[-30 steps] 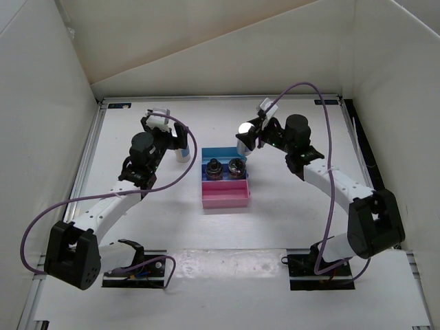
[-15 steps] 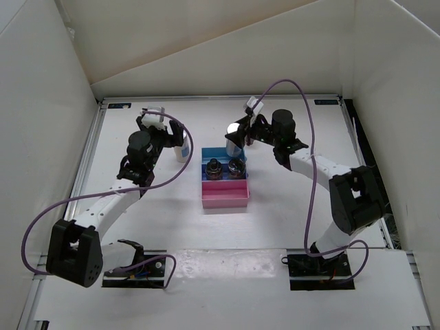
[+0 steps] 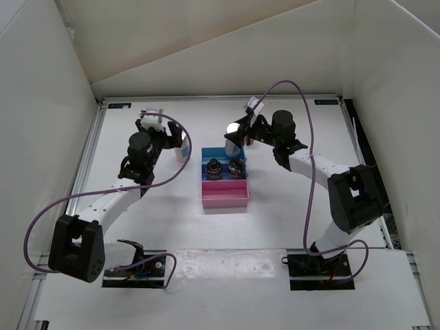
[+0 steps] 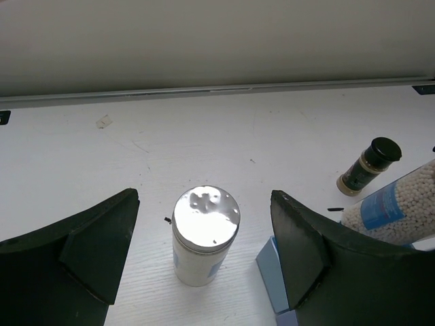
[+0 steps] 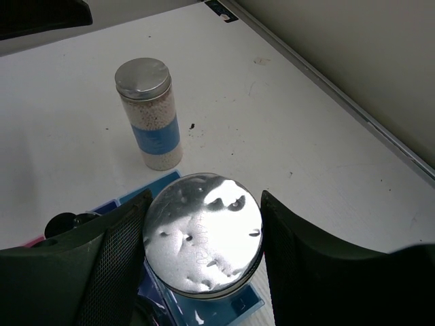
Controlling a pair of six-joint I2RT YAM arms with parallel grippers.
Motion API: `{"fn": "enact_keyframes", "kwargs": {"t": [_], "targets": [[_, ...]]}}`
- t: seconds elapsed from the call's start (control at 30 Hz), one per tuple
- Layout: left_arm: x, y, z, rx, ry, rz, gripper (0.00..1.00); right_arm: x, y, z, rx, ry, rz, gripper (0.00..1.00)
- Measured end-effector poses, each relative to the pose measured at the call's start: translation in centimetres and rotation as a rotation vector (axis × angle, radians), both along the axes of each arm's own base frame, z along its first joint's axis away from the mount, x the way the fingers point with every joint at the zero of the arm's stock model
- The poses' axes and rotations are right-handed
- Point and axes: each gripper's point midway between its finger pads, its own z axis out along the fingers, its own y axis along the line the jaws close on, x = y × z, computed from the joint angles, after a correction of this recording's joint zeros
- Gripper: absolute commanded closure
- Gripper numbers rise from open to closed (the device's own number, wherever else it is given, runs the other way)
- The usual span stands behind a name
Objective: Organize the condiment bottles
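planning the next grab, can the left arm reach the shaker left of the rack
Likely yes: the left end effector is open, the shaker stands upright between its jaws, nothing blocking.

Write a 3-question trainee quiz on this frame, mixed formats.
1. True or false: the right gripper holds a silver-lidded shaker.
2. How many dark-topped jars sit in the rack? A one, B two, C four.
3. Fill in: the standing shaker between the open fingers of the left gripper rests on the ___.
Key: 1 true; 2 B; 3 table.
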Motion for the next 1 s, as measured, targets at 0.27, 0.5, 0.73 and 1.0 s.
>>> {"fn": "enact_keyframes", "kwargs": {"t": [0.27,0.5,0.73,1.0], "targets": [[0.1,-0.1,-0.6,-0.011,0.016,0.0,0.11,-1.3,-0.5,-0.2,0.002,0.011,0.0,1.0],[0.7,-0.3,-3.3,0.005,0.078,0.001,0.11,-2.3,-0.5,-0.4,-0.004,0.02,0.01,1.0],[1.3,-0.4,-6.3,0.029,0.144,0.001,0.11,-2.2,-0.6,-0.4,-0.003,0.023,0.007,1.0],[1.9,-0.7,-9.2,0.048,0.201,-0.005,0.11,-1.9,-0.8,-1.2,-0.009,0.038,0.004,1.0]]}}
